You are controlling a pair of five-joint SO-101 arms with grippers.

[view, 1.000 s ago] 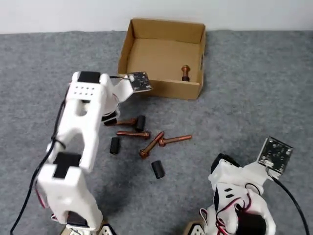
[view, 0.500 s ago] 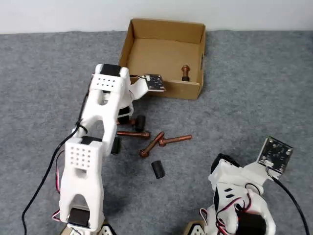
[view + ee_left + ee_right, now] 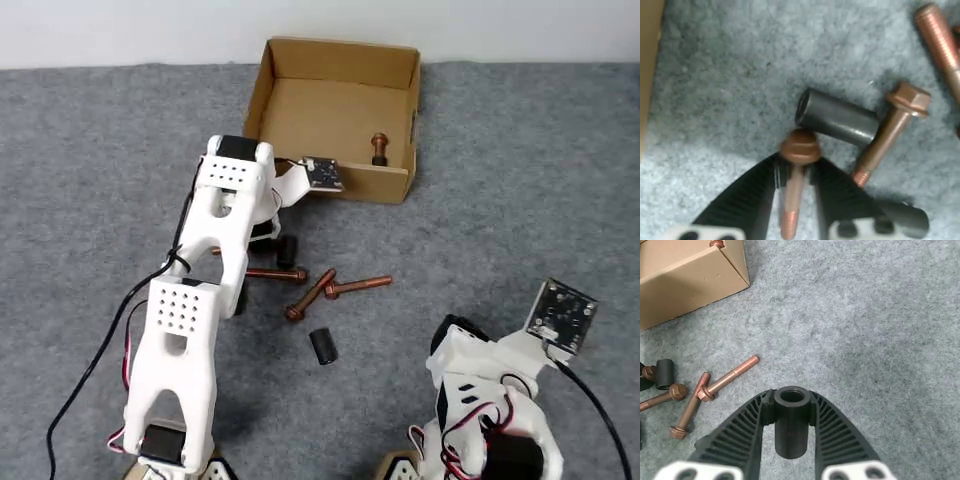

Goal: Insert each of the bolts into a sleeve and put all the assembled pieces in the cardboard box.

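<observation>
copper-coloured bolt (image 3: 800, 148) between the closing fingers of left hand (image 3: 796, 169), black hollow sleeve (image 3: 791, 427) pinched in right hand (image 3: 790, 403)

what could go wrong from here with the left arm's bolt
The bolt at the left gripper lies with its head against the lying sleeve, so a grab may roll that sleeve into the second bolt. Its head also points away from the gripper, so it may need turning before entering the held sleeve in the right gripper.

The tabletop (image 3: 530, 180) is covered all over in grey, speckled, felt-like fabric with a short fuzzy nap. Along its far side a plain white wall (image 3: 120, 30) meets the grey in a straight line.
</observation>
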